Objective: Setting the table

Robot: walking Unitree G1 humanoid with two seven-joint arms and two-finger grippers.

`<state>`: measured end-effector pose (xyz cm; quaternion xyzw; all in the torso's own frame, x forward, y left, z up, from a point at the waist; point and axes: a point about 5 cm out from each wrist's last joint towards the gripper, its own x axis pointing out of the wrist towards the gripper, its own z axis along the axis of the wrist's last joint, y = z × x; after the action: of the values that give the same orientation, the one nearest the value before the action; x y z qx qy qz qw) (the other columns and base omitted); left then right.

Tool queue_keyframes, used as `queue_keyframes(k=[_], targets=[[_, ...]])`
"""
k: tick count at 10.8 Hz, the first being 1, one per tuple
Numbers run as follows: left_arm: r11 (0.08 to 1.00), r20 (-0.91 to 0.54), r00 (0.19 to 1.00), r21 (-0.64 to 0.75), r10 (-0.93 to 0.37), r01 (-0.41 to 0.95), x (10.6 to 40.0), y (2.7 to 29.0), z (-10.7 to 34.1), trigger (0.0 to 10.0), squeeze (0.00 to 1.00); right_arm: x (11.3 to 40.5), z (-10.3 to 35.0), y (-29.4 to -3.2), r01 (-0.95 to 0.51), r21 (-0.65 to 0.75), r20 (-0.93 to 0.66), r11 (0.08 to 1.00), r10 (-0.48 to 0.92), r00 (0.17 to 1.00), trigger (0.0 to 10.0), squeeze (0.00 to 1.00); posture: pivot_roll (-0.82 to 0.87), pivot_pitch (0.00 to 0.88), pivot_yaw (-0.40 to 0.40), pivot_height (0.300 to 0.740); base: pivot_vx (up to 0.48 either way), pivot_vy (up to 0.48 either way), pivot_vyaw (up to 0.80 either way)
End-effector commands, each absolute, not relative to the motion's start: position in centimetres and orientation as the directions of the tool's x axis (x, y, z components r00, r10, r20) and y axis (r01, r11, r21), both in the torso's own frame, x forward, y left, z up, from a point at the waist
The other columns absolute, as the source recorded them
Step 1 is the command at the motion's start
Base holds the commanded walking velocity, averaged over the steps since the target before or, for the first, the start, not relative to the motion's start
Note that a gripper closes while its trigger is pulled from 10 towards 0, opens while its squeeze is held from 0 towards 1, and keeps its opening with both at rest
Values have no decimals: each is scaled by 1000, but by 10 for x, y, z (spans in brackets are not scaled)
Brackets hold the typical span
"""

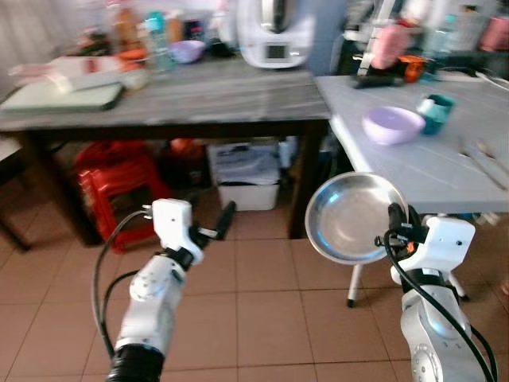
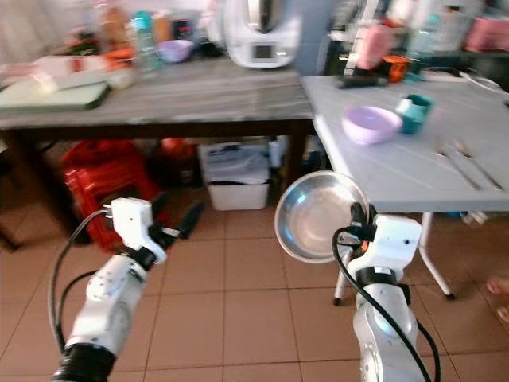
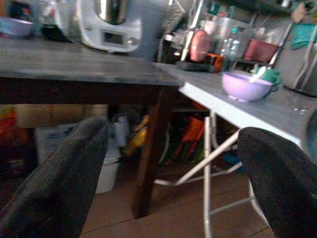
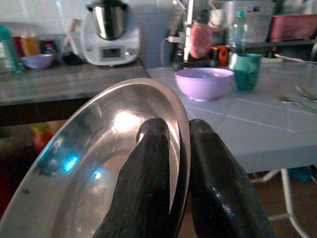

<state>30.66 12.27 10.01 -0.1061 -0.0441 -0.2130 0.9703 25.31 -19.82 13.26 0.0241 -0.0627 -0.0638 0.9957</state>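
The right gripper [image 4: 173, 148] pinched the rim of the steel plate [image 1: 354, 219], tilted upright just before the white table [image 1: 413, 171]. The left gripper [image 3: 173, 168] hung spread wide, empty. A purple bowl [image 1: 393, 124] sat on that table.

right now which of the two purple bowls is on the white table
The larger pale purple bowl beside the teal cup sits on the white folding table; the smaller purple bowl stands far back on the dark wooden table.

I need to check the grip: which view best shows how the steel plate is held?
The right wrist view: both fingers pinch the steel plate at its rim. Both eye views show the whole plate, tilted, with the grip small.
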Motion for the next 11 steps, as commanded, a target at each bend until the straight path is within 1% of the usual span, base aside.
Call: queue_keyframes(k=[1,2,5,8,11], targets=[[887,141,903,-175,-406,427,310,126,105,10000,0,256,137,-195,111,60,145,992,-119,982,10000,0,-62,0,14,740,416,0,0],[887,140,903,-177,-406,426,309,125,104,10000,0,256,137,-194,107,55,144,993,-114,983,10000,0,-62,0,12,740,420,0,0],[887,140,902,-176,-408,428,310,125,104,10000,0,257,138,-194,106,54,153,993,-113,982,10000,0,-62,0,15,740,417,0,671],[879,171,893,-175,-417,444,313,117,115,10000,0,257,138,-195,110,55,155,992,-118,981,10000,0,-65,0,20,740,420,0,513],[874,170,889,-175,-426,453,313,114,115,10000,0,256,139,-196,118,50,161,992,-125,979,10000,0,-70,0,22,740,419,0,492]])
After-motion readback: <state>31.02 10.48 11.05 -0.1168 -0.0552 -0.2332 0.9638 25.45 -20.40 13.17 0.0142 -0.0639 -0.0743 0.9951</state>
